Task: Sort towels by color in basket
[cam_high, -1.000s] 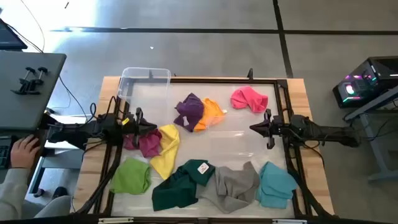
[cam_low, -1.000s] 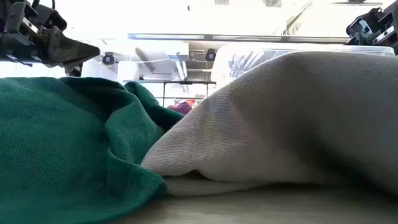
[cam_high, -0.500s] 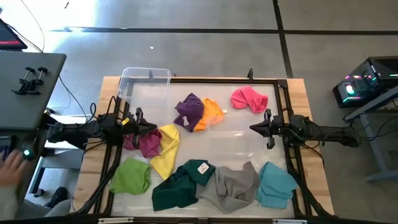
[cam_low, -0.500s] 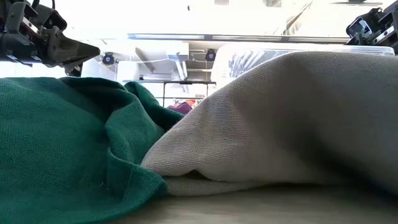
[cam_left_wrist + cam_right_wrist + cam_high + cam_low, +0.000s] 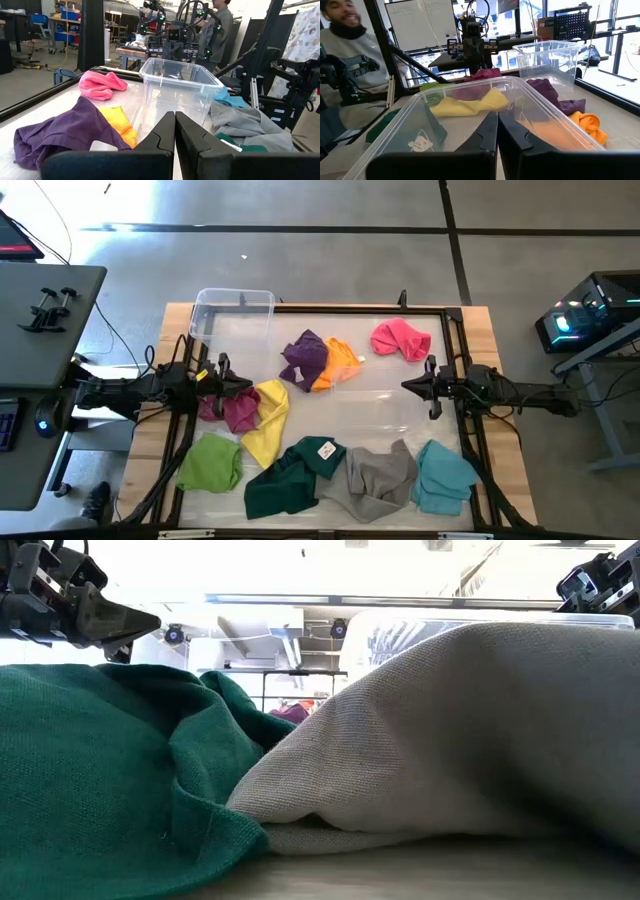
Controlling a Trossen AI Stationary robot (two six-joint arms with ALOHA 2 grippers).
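All nine towels are soft crumpled heaps, none in a bin. Purple towel (image 5: pixel 304 358) is bunched against the orange towel (image 5: pixel 340 363), with the pink towel (image 5: pixel 401 339) toward the far edge. The magenta towel (image 5: pixel 234 410) touches the yellow towel (image 5: pixel 268 418); lime green towel (image 5: pixel 211 461), dark green towel (image 5: pixel 293 478), grey towel (image 5: pixel 376 479) and light blue towel (image 5: pixel 444 476) line the near edge.

The clear plastic basket (image 5: pixel 232 316) at the far-left corner is a rigid see-through tub. From table level the knit weave of the green and grey cloths blocks nearly everything.

Left gripper (image 5: pixel 246 385) hangs over the magenta cloth, fingers pressed together, holding nothing. Right gripper (image 5: pixel 407 387) — same, closed and empty at the edge of a second clear basket.
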